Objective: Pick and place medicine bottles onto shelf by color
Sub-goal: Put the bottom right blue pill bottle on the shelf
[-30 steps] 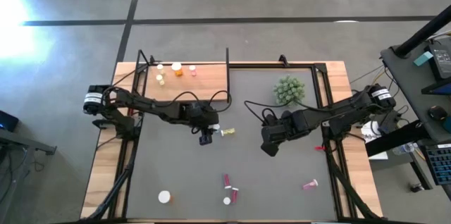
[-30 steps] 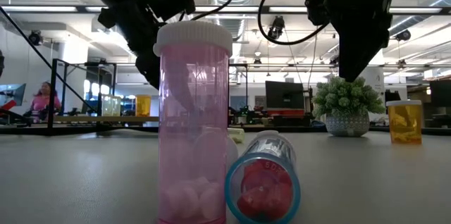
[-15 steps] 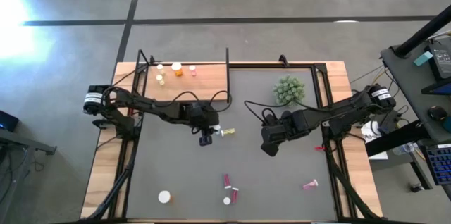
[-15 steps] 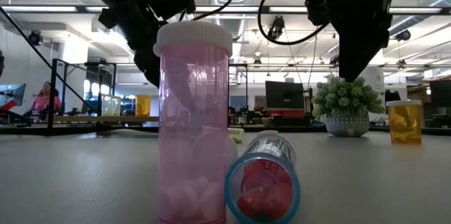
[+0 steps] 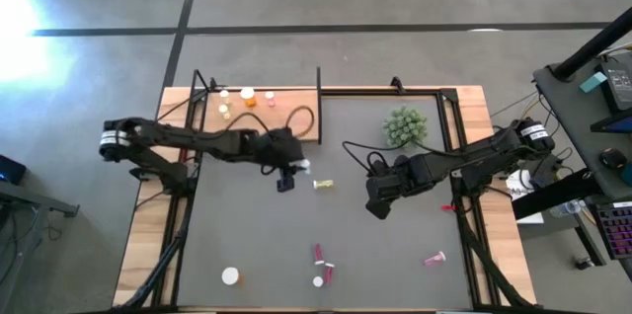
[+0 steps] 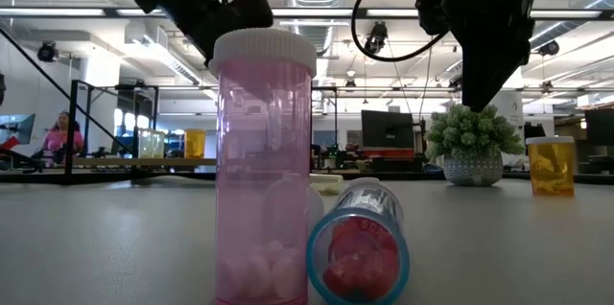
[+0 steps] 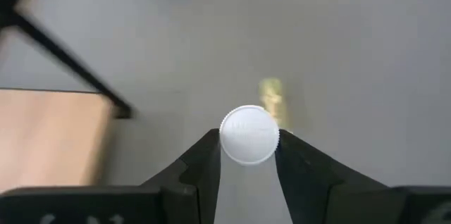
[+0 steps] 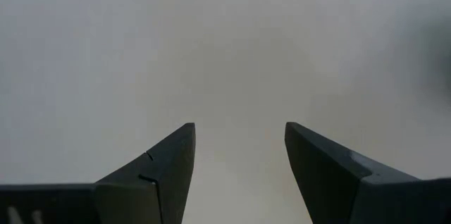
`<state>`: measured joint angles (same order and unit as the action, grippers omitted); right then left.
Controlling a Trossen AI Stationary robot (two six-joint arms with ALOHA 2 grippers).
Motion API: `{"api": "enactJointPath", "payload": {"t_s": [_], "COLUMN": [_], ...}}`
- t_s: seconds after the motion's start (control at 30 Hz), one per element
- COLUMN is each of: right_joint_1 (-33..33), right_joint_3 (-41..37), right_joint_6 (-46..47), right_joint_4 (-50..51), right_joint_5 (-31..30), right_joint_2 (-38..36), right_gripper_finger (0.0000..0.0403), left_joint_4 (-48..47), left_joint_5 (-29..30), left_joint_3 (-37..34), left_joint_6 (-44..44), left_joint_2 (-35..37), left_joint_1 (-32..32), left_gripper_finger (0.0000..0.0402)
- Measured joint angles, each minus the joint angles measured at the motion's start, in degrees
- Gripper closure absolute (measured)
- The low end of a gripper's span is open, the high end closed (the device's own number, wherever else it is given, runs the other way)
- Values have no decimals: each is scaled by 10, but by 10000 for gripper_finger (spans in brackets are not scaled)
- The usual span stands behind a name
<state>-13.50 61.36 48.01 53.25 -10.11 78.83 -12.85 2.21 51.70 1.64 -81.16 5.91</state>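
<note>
My left tool is clamped on a white-capped bottle, lifted above the counter near the shelf. Four bottles sit on that shelf. By my count at least six bottles lie loose on the counter, so I'm under halfway; my right tool waits open mid-counter, empty.

Bottles stand on the shelf; the plant sits right of it.

Non-task items: small green bushy plant in a pale pot, upper right of the grey mat in the high view. Wooden table rim frames the mat. Low view: a seated person in pink at far left, dark monitor mid-background.
</note>
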Motion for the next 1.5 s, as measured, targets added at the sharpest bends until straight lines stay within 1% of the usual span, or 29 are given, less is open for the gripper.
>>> {"api": "enactJointPath", "payload": {"t_s": [0.17, 0.37, 0.57, 0.7, 0.9, 1.07, 1.23, 1.5], "right_joint_1": [0, 0, 0, 0, 2, 2, 2, 2], "right_joint_3": [0, 0, 0, 0, 0, 0, 0, 0], "right_joint_6": [0, 0, 0, 0, 0, -1, -9, -16], "right_joint_4": [0, -1, 0, 0, 0, 2, 4, 5], "right_joint_5": [0, -5, -6, -6, -6, -6, -6, -6], "right_joint_2": [0, 0, 0, 0, 0, 0, 0, 0], "right_gripper_finger": [193, 193, 193, 193, 193, 193, 193, 193], "left_joint_4": [-1, -3, -1, -1, 9, 18, 13, 8], "left_joint_5": [19, 28, 32, 65, 71, 71, 71, 71], "left_joint_3": [-1, -1, -1, -2, 1, 3, 37, 87], "left_joint_6": [22, 21, 22, 48, 81, 82, 79, 79], "left_joint_2": [21, 17, 14, 14, 13, -15, -58, -97], "left_joint_1": [63, 148, 209, 239, 262, 265, 265, 276], "left_gripper_finger": [295, 295, 295, 295, 295, 295, 295, 295]}}
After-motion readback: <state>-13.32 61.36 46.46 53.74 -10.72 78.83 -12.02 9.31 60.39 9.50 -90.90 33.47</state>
